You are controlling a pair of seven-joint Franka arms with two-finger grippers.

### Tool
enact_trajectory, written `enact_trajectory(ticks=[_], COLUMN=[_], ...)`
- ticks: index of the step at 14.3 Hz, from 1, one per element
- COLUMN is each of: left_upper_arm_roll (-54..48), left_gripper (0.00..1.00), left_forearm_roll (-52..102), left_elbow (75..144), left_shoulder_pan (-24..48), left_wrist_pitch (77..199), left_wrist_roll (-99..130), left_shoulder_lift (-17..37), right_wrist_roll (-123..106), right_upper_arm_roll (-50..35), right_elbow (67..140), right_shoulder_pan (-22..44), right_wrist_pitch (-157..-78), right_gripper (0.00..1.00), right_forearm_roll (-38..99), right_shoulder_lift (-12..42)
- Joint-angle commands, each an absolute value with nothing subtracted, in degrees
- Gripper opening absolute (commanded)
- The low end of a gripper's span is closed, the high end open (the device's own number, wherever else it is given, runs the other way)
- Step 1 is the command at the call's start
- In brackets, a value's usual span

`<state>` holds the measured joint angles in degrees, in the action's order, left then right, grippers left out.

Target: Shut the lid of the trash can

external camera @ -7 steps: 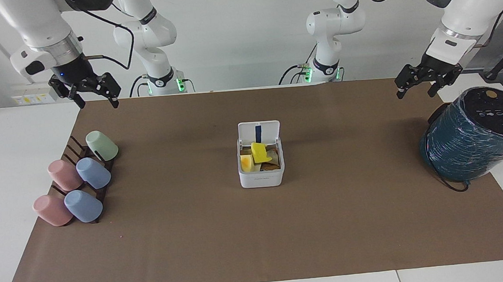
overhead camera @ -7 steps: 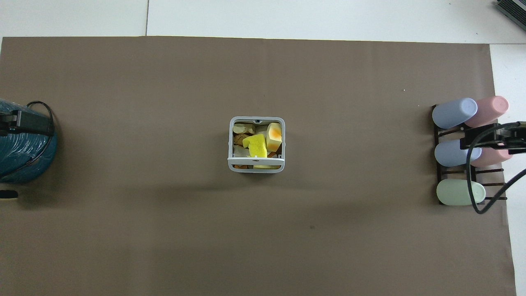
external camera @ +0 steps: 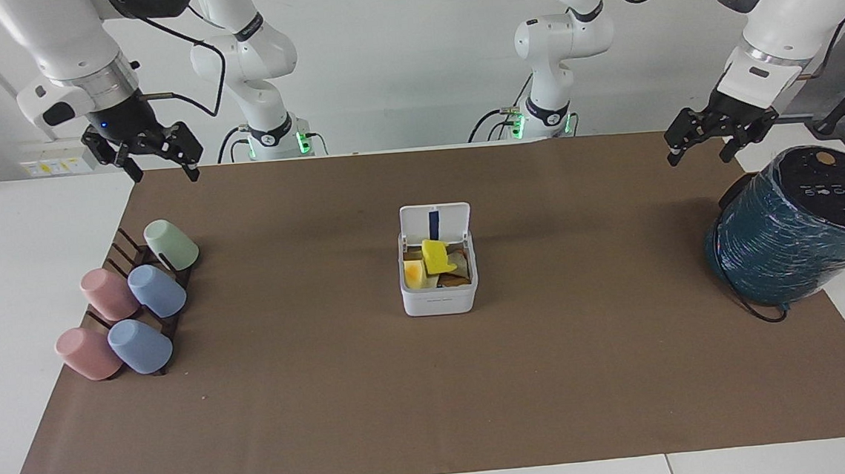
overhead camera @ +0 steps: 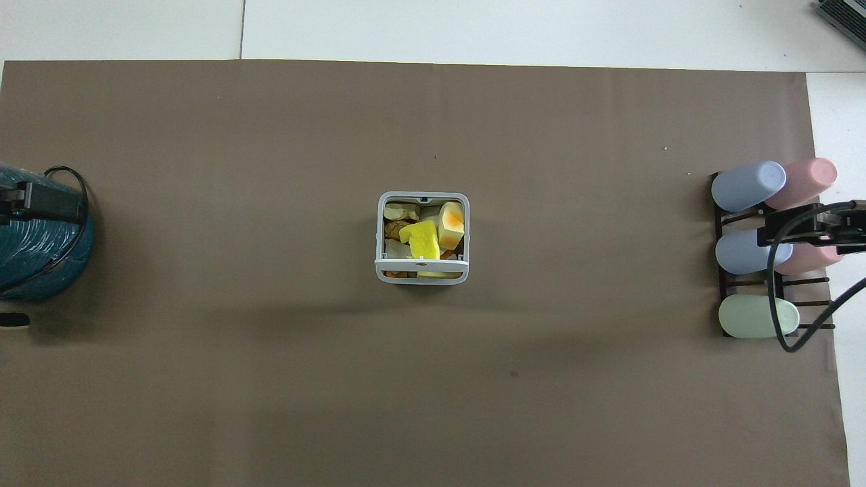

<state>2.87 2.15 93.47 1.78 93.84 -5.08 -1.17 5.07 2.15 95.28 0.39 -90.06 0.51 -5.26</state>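
The trash can is a small white square box in the middle of the brown mat, filled with yellow and orange scraps. It also shows in the overhead view. Its lid stands open and upright on the edge nearer to the robots, with the dark blue strip on its underside showing. In the overhead view the lid is seen almost edge-on. My left gripper hangs open and empty in the air beside the teal cylinder. My right gripper hangs open and empty over the mat's corner, by the cup rack. Both are well away from the trash can.
A large teal plastic-wrapped cylinder with a black cable stands at the left arm's end of the mat. A dark rack with several pastel cups stands at the right arm's end.
The left gripper has shifted very slightly. The trash can, its lid and the right gripper have not moved.
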Motion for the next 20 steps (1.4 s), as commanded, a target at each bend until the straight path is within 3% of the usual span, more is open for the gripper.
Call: enact_trajectory(ticks=[1,9,13,15,16,17,18,20], left_upper_arm_roll=[2.29,2.02,1.93,1.93,1.93,1.93,1.93,1.93], left_gripper=[1.0,1.0,0.99,0.65,0.38,0.18,0.04,0.0], left_forearm_roll=[2.46,2.46,2.55,2.46,2.55,2.55,2.46,2.46], left_elbow=[96.5,112.83,116.36,117.94,118.65,118.74,118.74,118.74], left_shoulder_pan=[2.72,18.17,27.31,31.01,32.16,32.95,34.44,36.81], left_wrist_pitch=[94.92,108.18,112.05,114.68,116.26,117.41,117.86,120.48], left_wrist_roll=[-5.71,6.04,13.17,17.56,17.93,18.1,19.15,23.35], left_shoulder_lift=[-3.08,-9.93,-9.76,-9.58,-9.41,-9.32,-9.14,-7.74], right_wrist_roll=[3.87,4.04,4.04,3.78,3.87,3.87,3.78,3.87], right_upper_arm_roll=[2.37,2.37,2.37,2.37,2.37,2.37,2.37,2.37], right_elbow=[94.57,94.83,95.53,95.71,95.8,96.06,96.15,96.07], right_shoulder_pan=[0.35,0.35,0.44,0.44,0.44,0.44,0.44,0.35], right_wrist_pitch=[-89.21,-89.21,-89.74,-89.65,-89.56,-89.47,-89.56,-89.47], right_gripper=[1.0,1.0,1.0,1.0,1.0,1.0,1.0,1.0], right_forearm_roll=[0.7,0.7,0.7,0.79,0.79,0.7,0.79,0.79], right_shoulder_lift=[-4.92,-5.1,-5.45,-5.54,-5.62,-5.71,-5.71,-5.71])
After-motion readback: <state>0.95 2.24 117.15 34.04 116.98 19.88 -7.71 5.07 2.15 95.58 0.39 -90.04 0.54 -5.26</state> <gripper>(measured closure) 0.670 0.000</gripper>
